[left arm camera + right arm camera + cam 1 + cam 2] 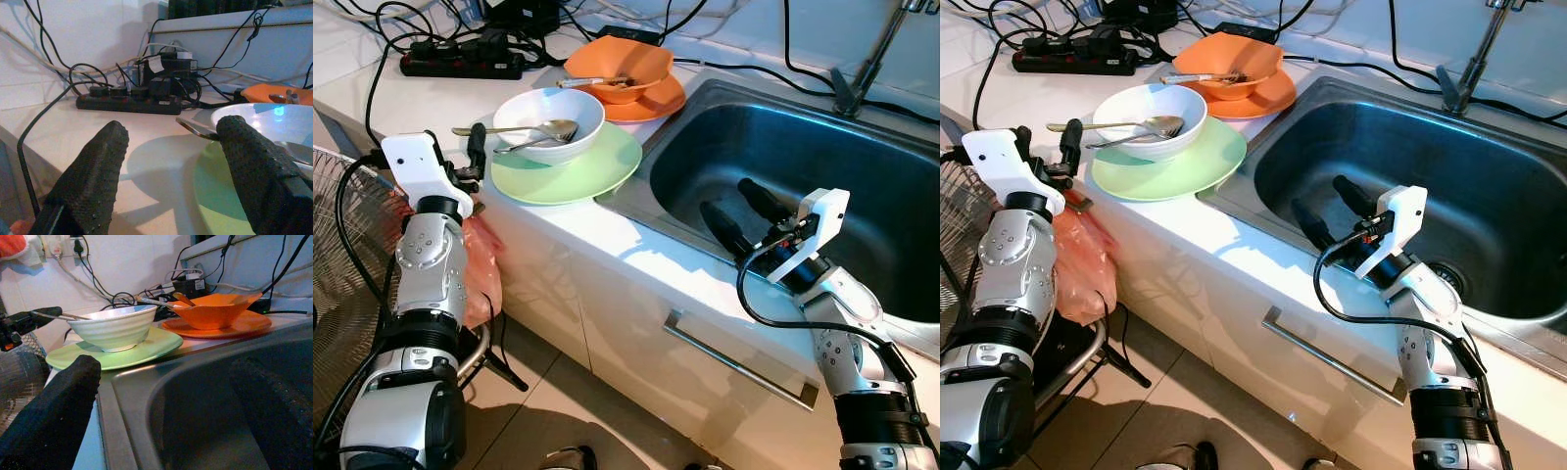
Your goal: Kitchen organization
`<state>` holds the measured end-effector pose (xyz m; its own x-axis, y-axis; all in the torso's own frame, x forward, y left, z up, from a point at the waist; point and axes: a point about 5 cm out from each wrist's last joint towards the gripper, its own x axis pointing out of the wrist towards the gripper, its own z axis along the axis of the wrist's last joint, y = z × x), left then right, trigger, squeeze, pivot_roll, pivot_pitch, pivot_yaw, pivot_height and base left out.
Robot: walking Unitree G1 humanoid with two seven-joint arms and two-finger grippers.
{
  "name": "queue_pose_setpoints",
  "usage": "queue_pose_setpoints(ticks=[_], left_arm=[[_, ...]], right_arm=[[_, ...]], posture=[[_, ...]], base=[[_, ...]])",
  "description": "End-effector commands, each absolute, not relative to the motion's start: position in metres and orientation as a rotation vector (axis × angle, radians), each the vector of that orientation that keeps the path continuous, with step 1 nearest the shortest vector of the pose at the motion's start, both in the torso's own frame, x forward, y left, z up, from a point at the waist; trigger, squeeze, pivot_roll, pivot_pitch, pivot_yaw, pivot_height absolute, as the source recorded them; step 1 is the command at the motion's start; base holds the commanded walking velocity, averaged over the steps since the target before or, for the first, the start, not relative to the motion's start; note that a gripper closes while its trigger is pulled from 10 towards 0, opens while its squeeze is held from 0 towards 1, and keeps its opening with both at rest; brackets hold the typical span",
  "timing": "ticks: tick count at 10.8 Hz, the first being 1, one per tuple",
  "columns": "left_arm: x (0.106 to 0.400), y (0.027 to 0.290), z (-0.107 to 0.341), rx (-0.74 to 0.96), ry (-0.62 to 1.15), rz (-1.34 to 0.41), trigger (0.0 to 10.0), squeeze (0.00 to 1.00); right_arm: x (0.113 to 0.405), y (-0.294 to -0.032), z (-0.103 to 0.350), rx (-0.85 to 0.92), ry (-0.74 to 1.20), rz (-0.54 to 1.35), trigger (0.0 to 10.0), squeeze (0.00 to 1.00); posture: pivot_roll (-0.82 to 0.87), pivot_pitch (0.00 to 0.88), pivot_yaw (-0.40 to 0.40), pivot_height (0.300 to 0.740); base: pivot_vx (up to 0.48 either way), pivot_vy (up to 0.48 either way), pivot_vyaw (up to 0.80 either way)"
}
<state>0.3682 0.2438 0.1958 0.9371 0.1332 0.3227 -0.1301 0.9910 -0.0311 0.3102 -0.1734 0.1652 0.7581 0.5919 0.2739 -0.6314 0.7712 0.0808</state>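
**A:** Start at the left of the sink. What do you have there?

**B:** Your left gripper (pixel 477 147) sits at the counter's (pixel 431 108) front edge, well to the left of the steel sink (pixel 862 186). Its fingers are spread wide with nothing between them, one fingertip (pixel 247 142) just beside the rim of the green plate (pixel 570 168). A pink plastic bag (pixel 481 266) hangs below that arm against the cabinet.

**A:** And the dishes?

**B:** You see the green plate on the counter just left of the sink, its edge close to the sink's rim. A white bowl (pixel 548 119) stands on it, holding two metal spoons (pixel 536 132) whose handles stick out away from the sink. Behind it, nearer the sink's far left corner, an orange bowl (pixel 619 67) sits on an orange plate (pixel 651 103) with cutlery lying inside.

**A:** Anything behind those?

**B:** A black power strip (pixel 460 61) with tangled cables lies at the back of the counter, left of the orange dishes.

**A:** And at the sink itself?

**B:** Your right gripper (pixel 736 211) reaches over the sink's front rim into the basin, fingers parted wide and empty. The faucet (pixel 867 69) stands at the sink's far edge.
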Motion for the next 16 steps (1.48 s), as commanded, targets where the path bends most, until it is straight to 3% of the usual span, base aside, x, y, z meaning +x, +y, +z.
queue_pose_setpoints(ticks=[1,4,9,16], left_arm=[[0.369,0.246,0.198,-0.007,-0.334,0.153,10.0,0.0],[0.373,0.243,0.198,-0.175,-0.332,0.141,10.0,0.0],[0.378,0.235,0.213,-0.241,-0.395,0.151,10.0,0.0],[0.388,0.222,0.208,-0.33,-0.344,0.092,10.0,0.0]], right_arm=[[0.308,-0.173,0.158,0.186,-0.214,0.667,10.0,0.0],[0.308,-0.172,0.158,0.187,-0.214,0.663,10.0,0.0],[0.31,-0.17,0.159,0.201,-0.22,0.657,10.0,0.0],[0.309,-0.17,0.159,0.207,-0.225,0.644,10.0,0.0]], posture=[[0.02,0.101,0.043,0.74],[0.02,0.104,0.042,0.74],[0.02,0.108,0.045,0.74],[0.01,0.109,0.054,0.74]], base=[[0.0,0.0,0.0],[0.0,0.0,0.0],[0.0,0.0,0.0],[0.0,0.0,0.0]])
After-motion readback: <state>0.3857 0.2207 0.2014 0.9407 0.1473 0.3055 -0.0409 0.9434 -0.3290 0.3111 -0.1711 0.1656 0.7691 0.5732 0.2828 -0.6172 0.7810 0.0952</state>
